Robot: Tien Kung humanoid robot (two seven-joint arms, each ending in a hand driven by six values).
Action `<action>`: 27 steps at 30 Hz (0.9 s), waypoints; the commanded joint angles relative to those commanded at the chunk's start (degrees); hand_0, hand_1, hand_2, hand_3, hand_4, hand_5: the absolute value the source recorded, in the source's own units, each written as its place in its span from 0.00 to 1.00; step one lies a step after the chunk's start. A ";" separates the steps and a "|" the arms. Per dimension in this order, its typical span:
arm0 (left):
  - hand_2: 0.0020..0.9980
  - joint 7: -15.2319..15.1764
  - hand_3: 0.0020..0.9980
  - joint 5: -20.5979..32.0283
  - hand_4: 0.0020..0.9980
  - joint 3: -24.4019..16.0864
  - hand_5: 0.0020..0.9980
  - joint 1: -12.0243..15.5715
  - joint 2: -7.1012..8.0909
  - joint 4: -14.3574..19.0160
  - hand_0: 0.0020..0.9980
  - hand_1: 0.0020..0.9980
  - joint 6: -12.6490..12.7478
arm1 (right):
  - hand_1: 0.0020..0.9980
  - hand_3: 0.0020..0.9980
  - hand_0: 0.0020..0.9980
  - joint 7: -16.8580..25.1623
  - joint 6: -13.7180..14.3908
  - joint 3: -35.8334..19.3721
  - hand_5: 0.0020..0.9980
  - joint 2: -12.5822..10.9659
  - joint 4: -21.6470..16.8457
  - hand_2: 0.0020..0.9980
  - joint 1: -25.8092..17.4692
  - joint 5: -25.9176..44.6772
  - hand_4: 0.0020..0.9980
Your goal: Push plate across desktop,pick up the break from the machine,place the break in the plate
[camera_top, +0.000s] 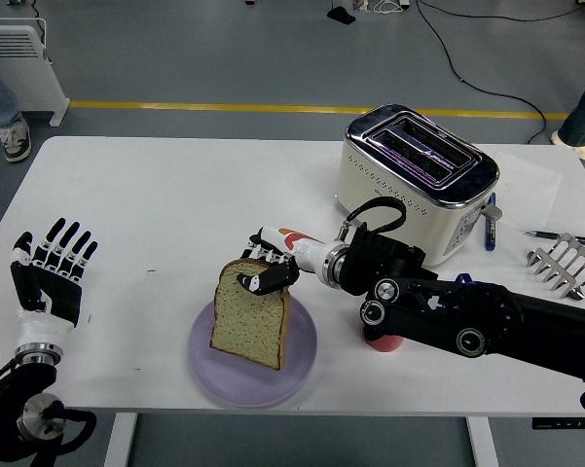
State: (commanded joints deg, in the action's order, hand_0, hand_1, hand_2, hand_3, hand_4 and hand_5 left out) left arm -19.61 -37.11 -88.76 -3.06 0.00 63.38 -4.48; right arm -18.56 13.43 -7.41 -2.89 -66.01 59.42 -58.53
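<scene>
Head view: bread slice (251, 327) upright over plate (302, 367).

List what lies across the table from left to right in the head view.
Left hand → bread over the plate → toaster → pen → metal rack.

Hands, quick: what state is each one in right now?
Left hand: open, fingers spread, holding nothing, at the table's left edge.
Right hand: shut on the bread slice, held over the purple plate.
</scene>
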 joint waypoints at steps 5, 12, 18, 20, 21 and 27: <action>0.77 0.05 0.73 -0.27 0.55 0.06 1.00 0.16 0.00 0.02 0.78 0.75 0.23 | 0.29 0.46 0.23 1.90 1.15 2.16 0.24 0.61 3.74 0.37 -1.07 -0.52 0.47; 0.77 0.03 0.73 -0.34 0.55 0.25 1.00 0.49 0.00 0.00 0.78 0.75 0.30 | 0.36 0.50 0.35 3.42 1.71 2.83 0.29 1.14 6.47 0.42 -1.70 -0.20 0.50; 0.76 0.01 0.73 -0.38 0.55 0.46 1.00 0.46 0.00 -0.03 0.78 0.75 0.35 | 0.52 0.58 0.44 4.42 1.20 3.27 0.35 1.69 7.63 0.53 -2.27 -0.60 0.55; 0.76 0.03 0.73 -0.42 0.55 0.58 1.00 0.46 0.00 -0.02 0.78 0.75 0.38 | 0.52 0.58 0.44 5.09 1.12 3.08 0.35 1.81 7.81 0.53 -2.49 -1.01 0.55; 0.76 0.03 0.73 -0.42 0.55 0.60 1.00 0.48 0.00 -0.01 0.78 0.75 0.38 | 0.52 0.58 0.44 5.20 0.97 3.07 0.35 1.81 7.81 0.53 -2.51 -1.08 0.55; 0.76 0.01 0.73 -0.41 0.55 0.32 1.00 0.46 0.00 -0.08 0.78 0.75 0.41 | 0.60 0.68 0.53 6.62 -0.28 2.94 0.41 1.75 7.83 0.60 -2.56 -1.74 0.62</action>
State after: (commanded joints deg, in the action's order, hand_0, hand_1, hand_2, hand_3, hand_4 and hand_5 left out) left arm -19.60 -37.52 -88.44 -2.60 0.00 63.30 -4.07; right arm -11.94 13.15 -4.47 -1.14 -58.18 56.86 -60.27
